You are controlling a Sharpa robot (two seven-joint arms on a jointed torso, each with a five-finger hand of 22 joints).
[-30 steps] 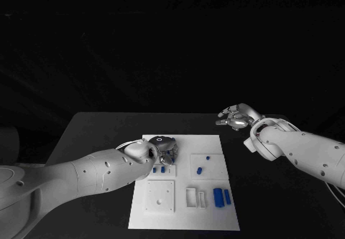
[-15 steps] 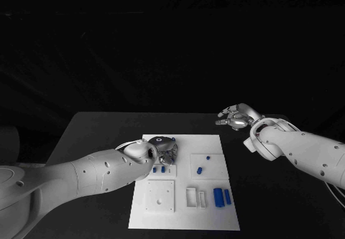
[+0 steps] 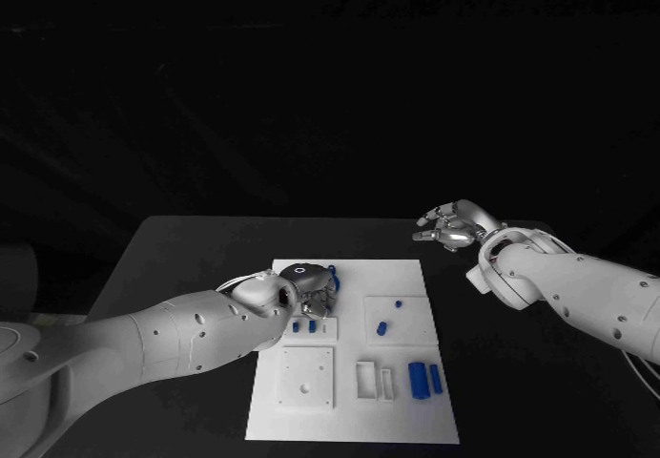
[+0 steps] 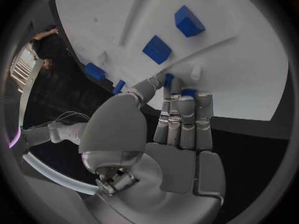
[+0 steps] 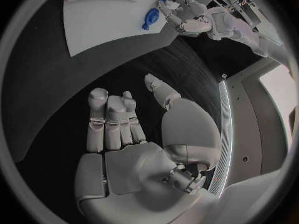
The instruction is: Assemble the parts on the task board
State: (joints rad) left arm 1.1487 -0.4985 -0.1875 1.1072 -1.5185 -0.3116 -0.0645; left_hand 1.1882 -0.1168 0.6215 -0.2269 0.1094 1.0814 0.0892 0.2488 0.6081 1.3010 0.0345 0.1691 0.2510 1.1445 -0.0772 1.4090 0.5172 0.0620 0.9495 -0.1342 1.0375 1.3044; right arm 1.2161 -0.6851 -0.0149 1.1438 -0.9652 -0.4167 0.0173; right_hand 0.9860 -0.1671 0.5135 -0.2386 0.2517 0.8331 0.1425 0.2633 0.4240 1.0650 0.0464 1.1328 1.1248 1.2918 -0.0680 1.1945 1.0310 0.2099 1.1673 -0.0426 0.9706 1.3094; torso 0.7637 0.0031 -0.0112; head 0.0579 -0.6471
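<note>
The white task board (image 3: 396,277) lies mid-table. My left hand (image 3: 311,285) is down on its far left part, fingers drawn together and pointing down. In the left wrist view the left hand (image 4: 177,124) has a small blue part (image 4: 169,79) pinched between thumb and fingertips, down at the task board (image 4: 112,15). Loose blue parts lie near the board's middle (image 3: 381,328) and near its right corner (image 3: 417,379). My right hand (image 3: 451,227) hangs off the board to the far right and holds nothing. In the right wrist view, the right hand (image 5: 124,129) has its fingers part curled.
A raised white square plate (image 3: 305,374) and a white frame (image 3: 371,377) sit at the board's near end. Two small blue pegs (image 3: 304,325) stand just beneath my left hand. A round blue piece (image 5: 149,19) lies near the board's edge. Dark table surrounds the board.
My left hand has edged slightly left along the board. The right hand has stayed put.
</note>
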